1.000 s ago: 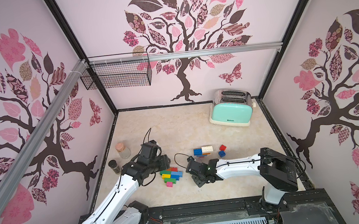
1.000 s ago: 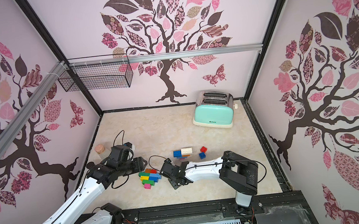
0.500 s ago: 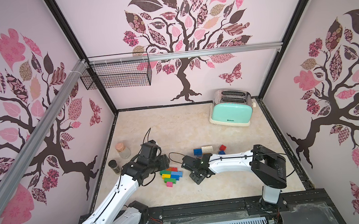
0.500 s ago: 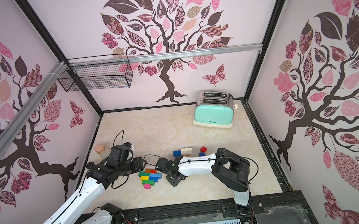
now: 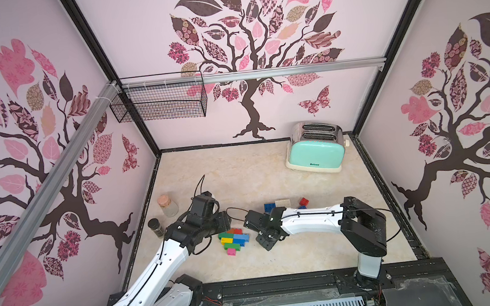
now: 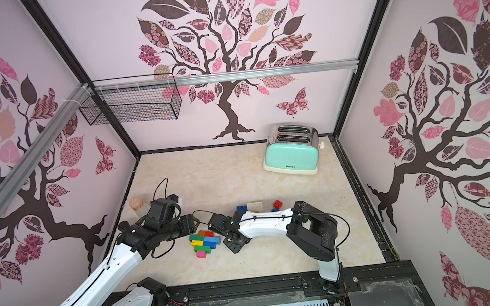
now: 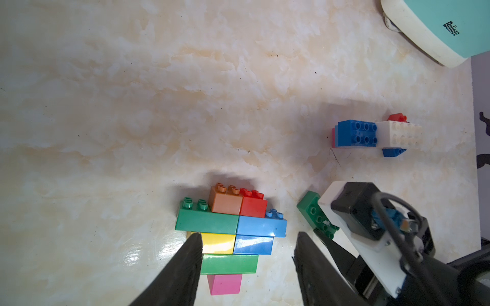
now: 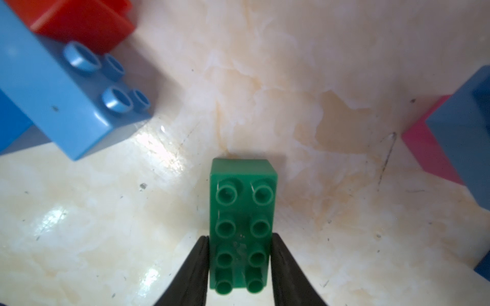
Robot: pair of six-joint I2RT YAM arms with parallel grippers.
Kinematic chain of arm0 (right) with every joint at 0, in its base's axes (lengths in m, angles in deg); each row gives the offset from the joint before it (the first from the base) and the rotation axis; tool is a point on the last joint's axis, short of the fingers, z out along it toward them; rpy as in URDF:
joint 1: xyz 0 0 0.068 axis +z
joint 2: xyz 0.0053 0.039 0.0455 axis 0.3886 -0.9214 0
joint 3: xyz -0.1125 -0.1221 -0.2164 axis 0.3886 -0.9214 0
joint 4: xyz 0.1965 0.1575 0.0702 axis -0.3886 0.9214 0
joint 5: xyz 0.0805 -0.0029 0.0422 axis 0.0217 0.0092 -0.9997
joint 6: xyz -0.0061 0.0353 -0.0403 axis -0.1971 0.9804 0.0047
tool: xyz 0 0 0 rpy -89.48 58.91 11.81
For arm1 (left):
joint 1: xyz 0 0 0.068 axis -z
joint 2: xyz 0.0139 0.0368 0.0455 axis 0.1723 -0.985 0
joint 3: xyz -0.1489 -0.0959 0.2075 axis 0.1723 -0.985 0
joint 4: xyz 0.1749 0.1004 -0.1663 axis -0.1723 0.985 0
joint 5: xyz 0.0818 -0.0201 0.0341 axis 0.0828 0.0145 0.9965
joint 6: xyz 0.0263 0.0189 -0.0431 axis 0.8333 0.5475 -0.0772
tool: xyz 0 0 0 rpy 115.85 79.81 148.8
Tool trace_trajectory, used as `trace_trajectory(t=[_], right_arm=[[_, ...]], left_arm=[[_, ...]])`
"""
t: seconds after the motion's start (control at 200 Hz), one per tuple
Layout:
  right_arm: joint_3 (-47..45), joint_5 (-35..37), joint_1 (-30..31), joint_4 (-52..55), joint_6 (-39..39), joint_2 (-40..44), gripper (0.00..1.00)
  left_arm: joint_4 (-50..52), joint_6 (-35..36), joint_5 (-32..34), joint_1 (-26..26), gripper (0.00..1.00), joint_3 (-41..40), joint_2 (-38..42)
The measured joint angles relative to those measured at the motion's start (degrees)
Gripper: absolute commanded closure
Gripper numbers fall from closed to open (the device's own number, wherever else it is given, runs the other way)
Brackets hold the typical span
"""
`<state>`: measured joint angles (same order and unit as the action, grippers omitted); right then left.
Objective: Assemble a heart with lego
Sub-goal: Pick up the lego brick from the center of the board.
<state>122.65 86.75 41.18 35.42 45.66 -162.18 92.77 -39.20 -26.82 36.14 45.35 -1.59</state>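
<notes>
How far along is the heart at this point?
Done: the heart is joined from its pink brick at the tip up through four rows to an orange brick and a red brick.
In hand: the right hand is closing on a green oblong brick beside it; the left hand is open astride the lower rows.
Left: seat that brick, then the spare bricks.

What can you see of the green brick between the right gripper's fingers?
The green oblong plastic brick is glossy, with eight studs in two rows of four, facing up. It seems to lie flat on the marble-look tabletop. The right gripper is closing on its long sides near one end. It sits apart from the partly built multicoloured brick heart, touching no other brick.
</notes>
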Motion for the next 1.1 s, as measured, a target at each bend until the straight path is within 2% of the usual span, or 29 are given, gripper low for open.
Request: trace_trajectory(t=[0.195,0.715,0.89,1.1], right_arm=[[0.2,-0.2,0.0,0.3,-0.3,-0.5,0.58],[0.1,-0.4,0.0,0.3,-1.9,-0.5,0.71],[-0.7,-1.5,-0.1,-0.3,-7.4,1.9,0.74],[-0.8,-3.5,-1.5,-1.0,-18.6,11.6,0.75]], left_arm=[[0.0,0.0,0.0,-0.1,0.41,0.0,0.0],[0.0,-0.2,-0.3,-1.2,0.41,0.0,0.1],[-0.2,-0.5,-2.5,-3.8,0.41,-0.2,0.7],[-1.2,-1.0,-8.1,-9.9,0.41,-0.6,1.4]])
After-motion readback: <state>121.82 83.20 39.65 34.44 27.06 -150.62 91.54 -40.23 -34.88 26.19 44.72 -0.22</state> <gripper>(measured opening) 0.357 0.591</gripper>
